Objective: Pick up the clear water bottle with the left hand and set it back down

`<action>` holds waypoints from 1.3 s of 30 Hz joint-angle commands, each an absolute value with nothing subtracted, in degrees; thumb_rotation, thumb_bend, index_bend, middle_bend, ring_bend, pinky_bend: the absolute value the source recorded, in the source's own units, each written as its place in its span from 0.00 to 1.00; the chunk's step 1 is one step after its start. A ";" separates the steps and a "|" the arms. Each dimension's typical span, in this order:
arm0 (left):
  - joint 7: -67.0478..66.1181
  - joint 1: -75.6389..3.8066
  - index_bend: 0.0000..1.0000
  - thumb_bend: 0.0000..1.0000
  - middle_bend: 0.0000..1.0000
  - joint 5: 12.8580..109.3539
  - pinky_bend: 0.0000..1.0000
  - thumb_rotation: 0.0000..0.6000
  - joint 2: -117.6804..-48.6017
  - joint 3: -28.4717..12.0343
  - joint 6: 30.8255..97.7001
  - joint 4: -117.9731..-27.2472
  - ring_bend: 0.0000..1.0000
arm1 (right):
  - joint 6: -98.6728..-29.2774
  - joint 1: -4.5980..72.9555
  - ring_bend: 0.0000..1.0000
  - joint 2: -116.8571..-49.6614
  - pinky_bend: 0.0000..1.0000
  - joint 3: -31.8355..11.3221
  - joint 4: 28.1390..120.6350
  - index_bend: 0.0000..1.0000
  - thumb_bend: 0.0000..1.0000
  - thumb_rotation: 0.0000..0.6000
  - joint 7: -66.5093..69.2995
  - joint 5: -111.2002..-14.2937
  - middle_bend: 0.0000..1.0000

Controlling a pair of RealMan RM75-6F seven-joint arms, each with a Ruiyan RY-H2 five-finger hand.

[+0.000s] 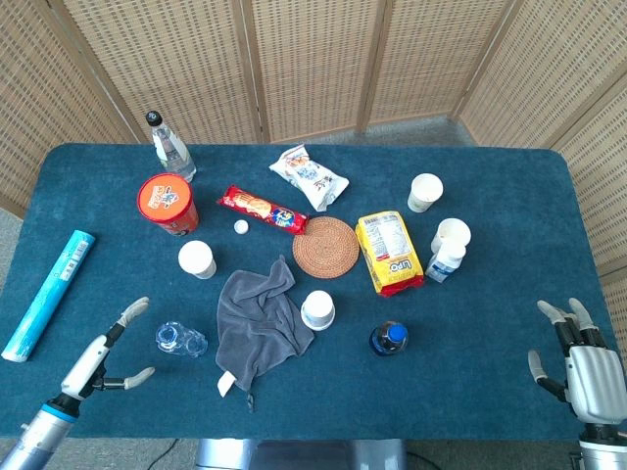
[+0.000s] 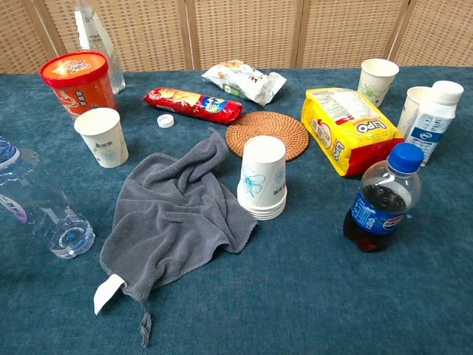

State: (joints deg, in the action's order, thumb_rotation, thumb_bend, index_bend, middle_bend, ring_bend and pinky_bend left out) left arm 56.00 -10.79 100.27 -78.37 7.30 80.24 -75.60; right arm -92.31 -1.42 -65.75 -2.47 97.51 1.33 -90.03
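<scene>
On the blue tabletop (image 1: 509,294), the clear bottle (image 1: 180,340) stood near the front left, just left of the grey towel (image 1: 260,318). Left hand (image 1: 103,354) hovered beside it, fingers spread and holding nothing; right hand (image 1: 586,364) sat well apart at the far front corner, fingers likewise apart and empty. Thin plastic would probably dent and slip, so a mid-body wrap below the shoulder seemed safest.
</scene>
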 commanded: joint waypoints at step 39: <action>67.34 -18.49 0.16 0.41 0.14 99.96 0.07 0.78 -89.54 9.45 77.23 -64.59 0.08 | -93.94 -3.23 0.01 -64.23 0.23 -2.39 97.56 0.14 0.45 1.00 3.79 -89.85 0.24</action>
State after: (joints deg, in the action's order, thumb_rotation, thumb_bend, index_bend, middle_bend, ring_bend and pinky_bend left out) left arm 67.44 -18.39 100.01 -89.41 9.41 77.34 -64.71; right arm -93.91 -3.19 -64.28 -2.41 97.56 3.72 -89.81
